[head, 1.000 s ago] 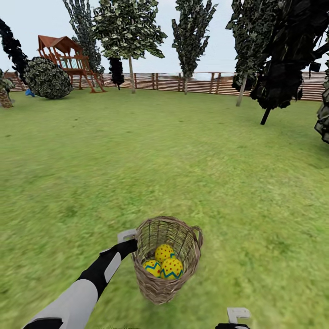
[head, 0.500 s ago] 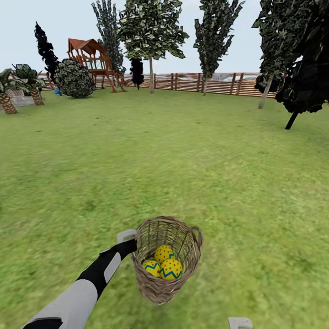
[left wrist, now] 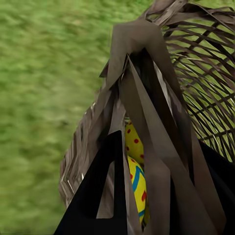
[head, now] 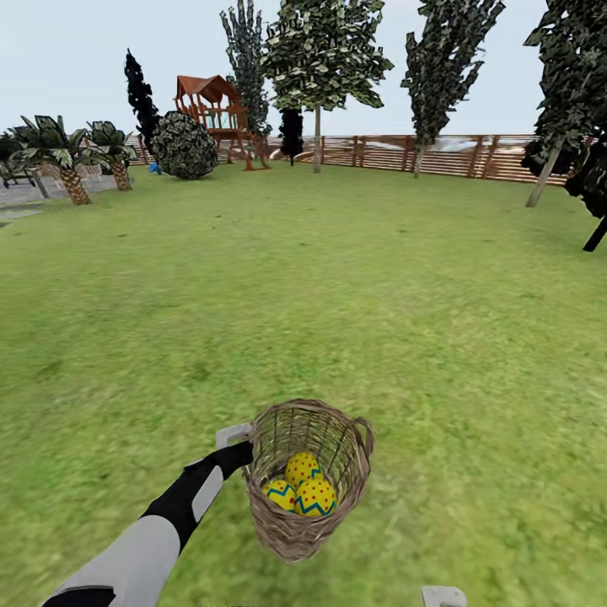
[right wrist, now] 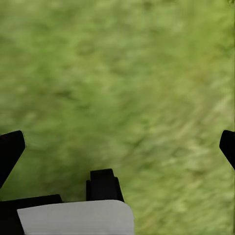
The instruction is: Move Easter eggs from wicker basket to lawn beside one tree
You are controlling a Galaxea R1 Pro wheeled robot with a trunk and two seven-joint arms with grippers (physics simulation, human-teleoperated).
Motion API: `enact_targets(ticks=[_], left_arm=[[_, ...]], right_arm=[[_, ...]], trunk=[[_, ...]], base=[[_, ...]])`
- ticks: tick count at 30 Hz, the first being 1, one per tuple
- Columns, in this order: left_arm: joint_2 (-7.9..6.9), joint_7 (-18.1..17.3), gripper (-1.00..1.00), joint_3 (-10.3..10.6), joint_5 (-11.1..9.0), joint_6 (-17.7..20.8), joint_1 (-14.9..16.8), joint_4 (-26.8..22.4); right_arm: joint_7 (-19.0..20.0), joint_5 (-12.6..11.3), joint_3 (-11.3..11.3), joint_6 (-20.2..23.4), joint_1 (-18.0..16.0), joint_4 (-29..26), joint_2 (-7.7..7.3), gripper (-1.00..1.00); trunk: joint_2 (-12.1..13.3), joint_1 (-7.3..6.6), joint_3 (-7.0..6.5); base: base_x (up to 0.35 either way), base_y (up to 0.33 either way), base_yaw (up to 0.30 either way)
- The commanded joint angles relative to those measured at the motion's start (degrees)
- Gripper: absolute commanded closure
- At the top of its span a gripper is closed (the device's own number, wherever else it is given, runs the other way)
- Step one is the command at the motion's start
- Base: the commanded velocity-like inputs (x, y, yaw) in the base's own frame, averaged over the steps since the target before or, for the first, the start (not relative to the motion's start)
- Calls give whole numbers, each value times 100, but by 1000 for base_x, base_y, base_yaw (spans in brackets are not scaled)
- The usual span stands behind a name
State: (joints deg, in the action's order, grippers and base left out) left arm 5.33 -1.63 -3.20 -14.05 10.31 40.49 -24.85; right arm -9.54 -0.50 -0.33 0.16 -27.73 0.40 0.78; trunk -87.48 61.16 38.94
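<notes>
Basket [head: 305, 480]: round brown wicker, open weave, thick braided rim, small loop handle; held tilted above lawn [head: 354, 278]. L gripper [head: 242, 451] clamped on its rim. 3 eggs [head: 303, 487] inside: yellow, red dots, blue zigzags. R gripper [right wrist: 117, 152] over grass, jaws wide apart. Trees [head: 319, 63] far off by fence [head: 438, 156].

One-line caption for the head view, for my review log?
Left gripper holds wicker basket with three eggs above lawn, trees ahead.
</notes>
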Motion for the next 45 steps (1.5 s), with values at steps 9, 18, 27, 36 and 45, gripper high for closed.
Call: enact_targets(ticks=[9, 18, 27, 36, 45], left_arm=[[3, -22, 100, -42, -54, 41, 2, -11], [3, -22, 100, -48, -54, 40, 2, -11], [3, -22, 100, -49, -54, 33, 2, -11], [3, -22, 100, -62, -54, 32, 2, -20], [3, -22, 100, -75, -58, 32, 2, -20]], right_arm=[[-18, 6, -2, 2, 14, 4, 4, -100], [-14, 15, -2, -3, 32, 4, 5, -100], [-15, 15, -2, -7, 36, 4, 4, -100], [-14, 15, -2, -6, 39, 4, 9, -100], [-18, 7, -2, -7, 40, 4, 6, -100]], trunk=[[360, -199, -158], [721, -396, -374], [841, -462, -498], [841, -462, -562], [841, -462, -625]], base=[[0, 0, 292], [0, 0, 193], [0, 0, 181], [0, 0, 206], [0, 0, 207]])
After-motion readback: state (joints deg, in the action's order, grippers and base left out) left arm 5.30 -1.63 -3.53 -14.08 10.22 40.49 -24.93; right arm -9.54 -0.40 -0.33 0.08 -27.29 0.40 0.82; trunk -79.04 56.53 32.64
